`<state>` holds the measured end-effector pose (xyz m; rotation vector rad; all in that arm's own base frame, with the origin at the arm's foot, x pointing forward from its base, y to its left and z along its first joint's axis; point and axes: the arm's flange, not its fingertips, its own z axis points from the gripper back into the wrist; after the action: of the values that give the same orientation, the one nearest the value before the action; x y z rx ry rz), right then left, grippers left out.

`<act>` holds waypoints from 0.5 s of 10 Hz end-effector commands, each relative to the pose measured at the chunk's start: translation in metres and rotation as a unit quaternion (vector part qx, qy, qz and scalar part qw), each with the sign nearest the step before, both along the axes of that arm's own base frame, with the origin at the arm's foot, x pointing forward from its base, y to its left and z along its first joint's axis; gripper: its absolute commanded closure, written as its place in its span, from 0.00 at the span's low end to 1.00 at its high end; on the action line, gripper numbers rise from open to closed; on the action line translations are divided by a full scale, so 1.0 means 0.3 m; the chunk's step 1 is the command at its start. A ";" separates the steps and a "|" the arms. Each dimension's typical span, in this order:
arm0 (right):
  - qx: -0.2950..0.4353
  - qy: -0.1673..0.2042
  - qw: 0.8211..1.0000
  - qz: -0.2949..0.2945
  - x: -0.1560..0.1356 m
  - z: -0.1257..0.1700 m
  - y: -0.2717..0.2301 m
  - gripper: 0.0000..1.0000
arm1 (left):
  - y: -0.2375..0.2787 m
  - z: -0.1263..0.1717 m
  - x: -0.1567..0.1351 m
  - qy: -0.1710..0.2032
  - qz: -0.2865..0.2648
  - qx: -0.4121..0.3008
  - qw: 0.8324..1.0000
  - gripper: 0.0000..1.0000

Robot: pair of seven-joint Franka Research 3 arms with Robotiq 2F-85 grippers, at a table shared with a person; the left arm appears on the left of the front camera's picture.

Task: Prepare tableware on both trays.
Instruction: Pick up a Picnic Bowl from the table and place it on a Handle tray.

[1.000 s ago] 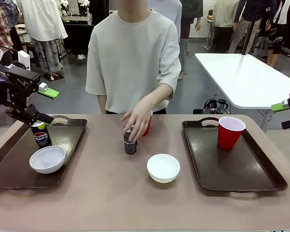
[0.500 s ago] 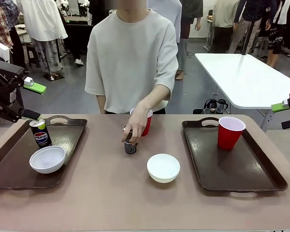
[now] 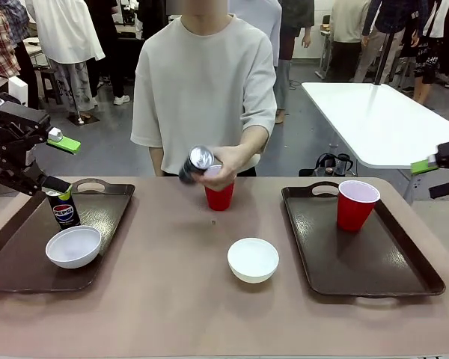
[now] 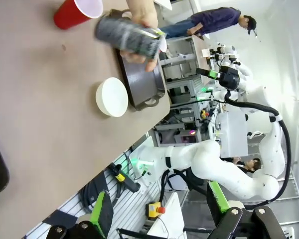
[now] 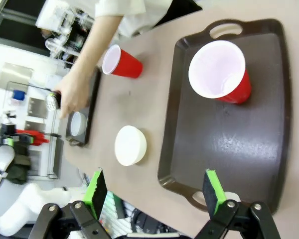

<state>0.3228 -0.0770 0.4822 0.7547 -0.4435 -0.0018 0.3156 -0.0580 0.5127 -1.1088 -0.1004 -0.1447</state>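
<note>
Front camera: fixed on the robot's side, a little above the table (image 3: 172, 299), facing across at the person (image 3: 206, 90); spans left tray (image 3: 108, 217) to right tray (image 3: 359, 262). Left wrist: rolled sideways, high, looking along the table toward the right arm (image 4: 214, 164). Right wrist: tilted, looking steeply down over the right tray. All three share the middle white bowl (image 3: 252, 259) and red cup (image 3: 219, 196).

Lighting: I found all views bright and even, lit from overhead. Shadows: soft and short under the white bowl (image 3: 252, 259). Glare: pale sheen on the right tray (image 3: 344, 263). Blur: raised can (image 3: 196, 163) slightly smeared. Distortion: I noted both wrist views bowed at the edges.
</note>
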 end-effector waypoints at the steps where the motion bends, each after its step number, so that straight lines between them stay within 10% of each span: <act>1: -0.075 0.014 0.997 0.008 -0.003 -0.011 0.167 0.00 | -0.003 0.003 0.005 -0.007 -0.004 -0.008 1.000 0.00; 5: -0.149 0.034 0.986 0.060 0.002 -0.090 0.406 0.00 | -0.003 0.003 0.005 -0.007 -0.004 -0.008 1.000 0.00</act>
<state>0.3409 0.0295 0.4782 0.5270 -0.3295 0.1552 0.3158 -0.0581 0.5134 -1.1084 -0.1017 -0.1462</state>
